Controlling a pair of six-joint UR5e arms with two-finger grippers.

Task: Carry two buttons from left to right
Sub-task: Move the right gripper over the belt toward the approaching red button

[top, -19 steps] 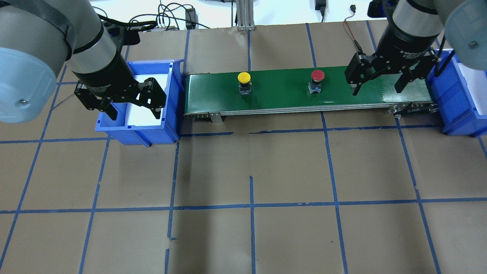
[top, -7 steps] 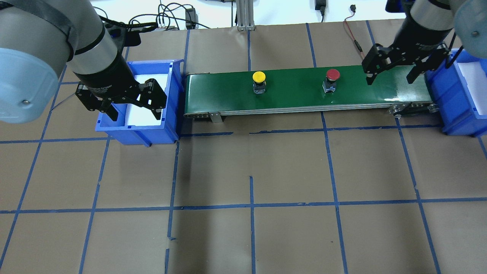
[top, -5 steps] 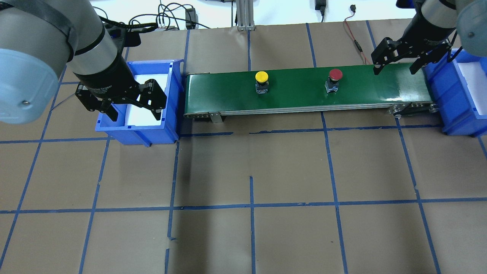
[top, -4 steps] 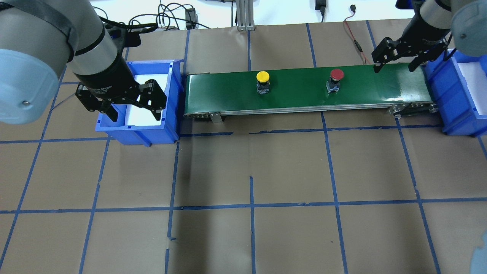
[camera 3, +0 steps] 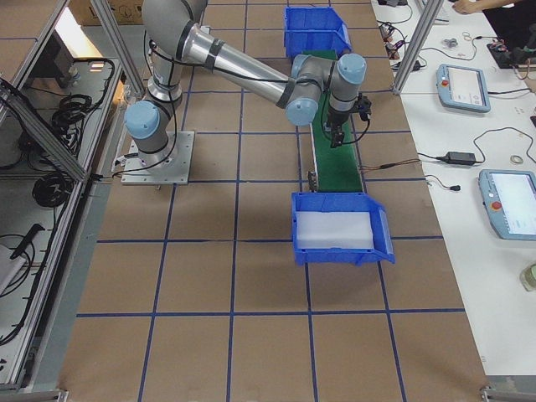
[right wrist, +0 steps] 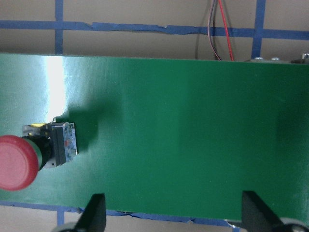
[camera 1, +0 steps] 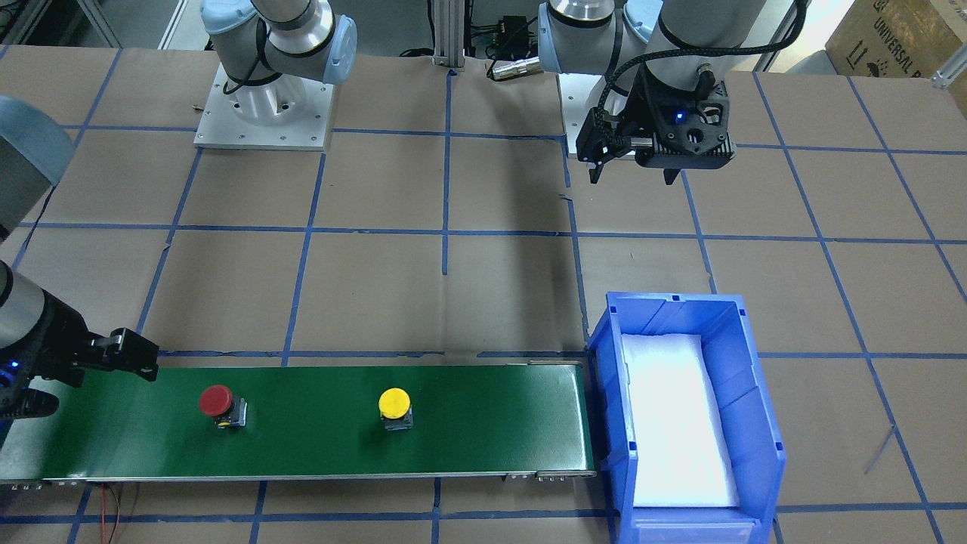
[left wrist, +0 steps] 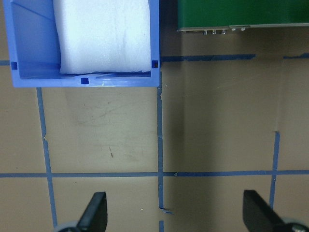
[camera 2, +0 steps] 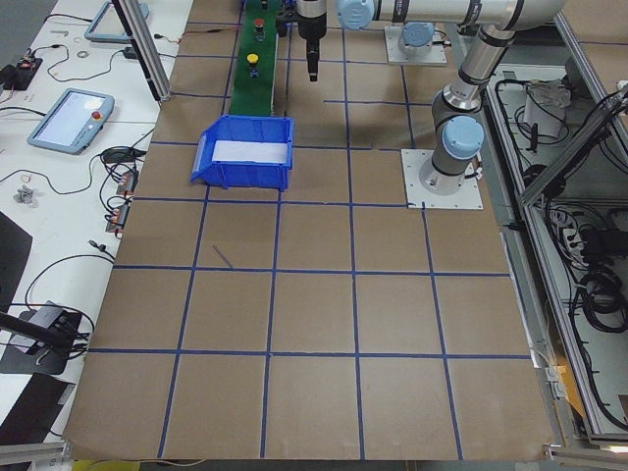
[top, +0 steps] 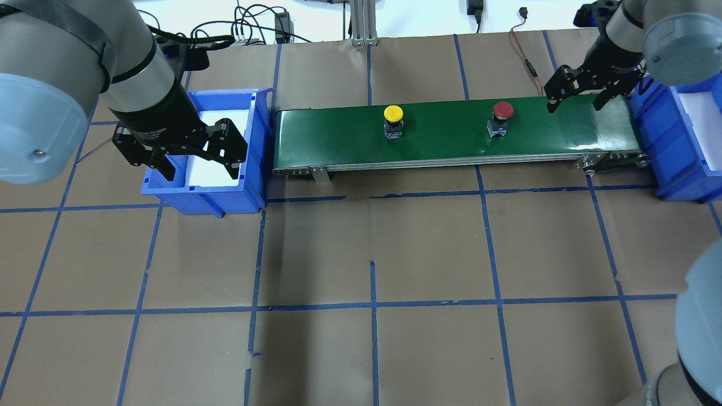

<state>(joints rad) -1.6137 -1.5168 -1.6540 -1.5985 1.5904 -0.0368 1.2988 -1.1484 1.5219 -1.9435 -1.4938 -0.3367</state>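
The yellow button [top: 393,114] and the red button [top: 502,110] stand upright on the green conveyor belt [top: 440,144], the red one further right. They also show in the front view, yellow [camera 1: 394,404] and red [camera 1: 216,402]. My right gripper [top: 574,106] is open and empty above the belt's right end, to the right of the red button [right wrist: 17,162]. My left gripper [top: 200,170] is open and empty above the bare table in front of the left blue bin [top: 256,146].
The left bin holds white foam [left wrist: 101,36]. A second blue bin [top: 654,129] stands at the belt's right end. Cables [top: 522,48] lie behind the belt. The brown table with blue tape lines [top: 372,304] lies in front.
Both buttons have travelled right along the belt. My right gripper has moved right and towards the belt's far edge, still open. My left gripper has not moved.
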